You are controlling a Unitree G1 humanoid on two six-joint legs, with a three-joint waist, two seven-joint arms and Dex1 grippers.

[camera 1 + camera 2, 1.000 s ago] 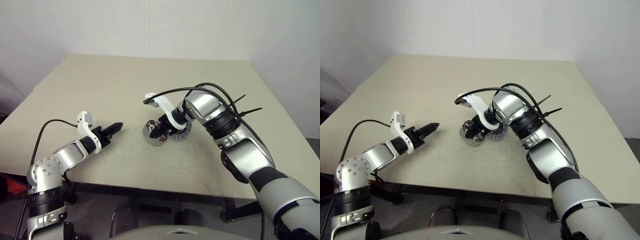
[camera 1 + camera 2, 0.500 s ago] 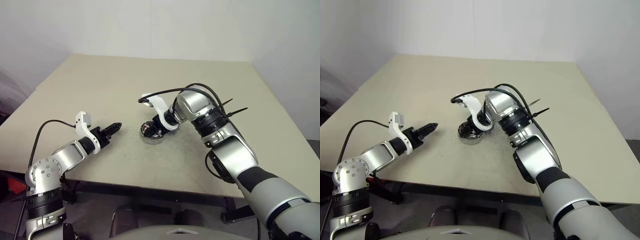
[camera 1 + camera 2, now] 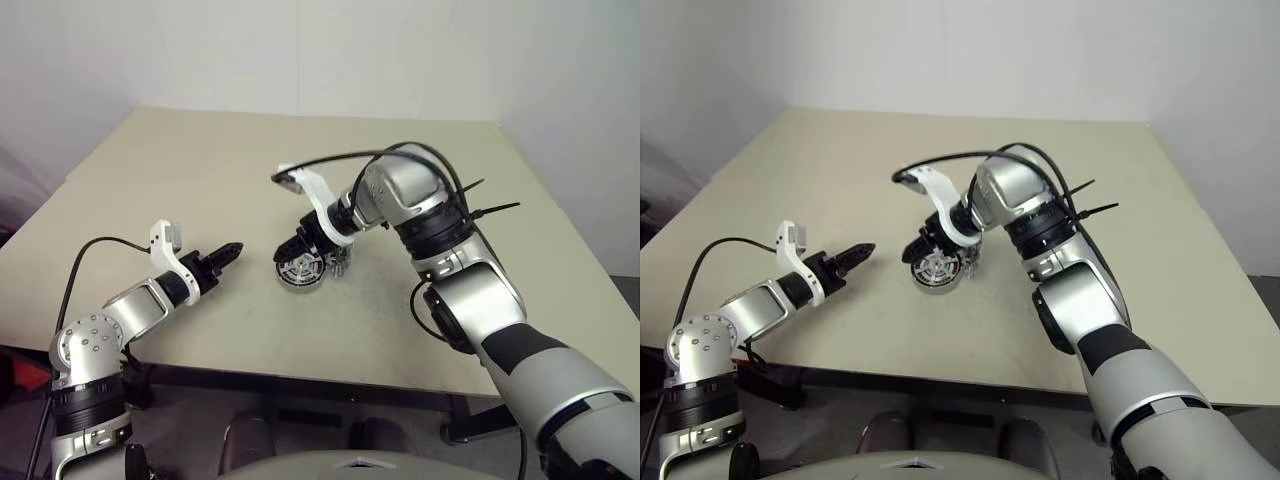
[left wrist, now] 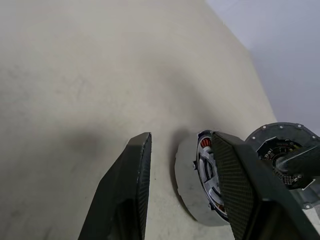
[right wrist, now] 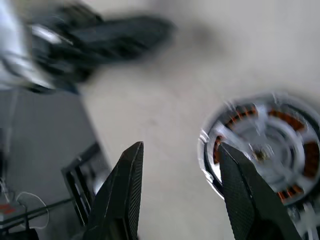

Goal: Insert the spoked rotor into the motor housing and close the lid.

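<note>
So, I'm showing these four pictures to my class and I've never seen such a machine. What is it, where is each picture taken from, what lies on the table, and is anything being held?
It is a two-armed humanoid robot working at a beige table. Two pictures come from cameras in its head, looking down over both arms. The other two come from a camera on each wrist, looking along that arm's two black fingers.

On the table lies the motor housing, a round grey casing with copper-brown windings. The spoked rotor, a silver wheel, sits inside it. A small silver piece stands just to the right of the housing.

Nothing is held. The right gripper hangs just above the housing, jaws apart and empty. The left gripper hovers over the table to the housing's left, jaws apart, pointing at it.
</note>
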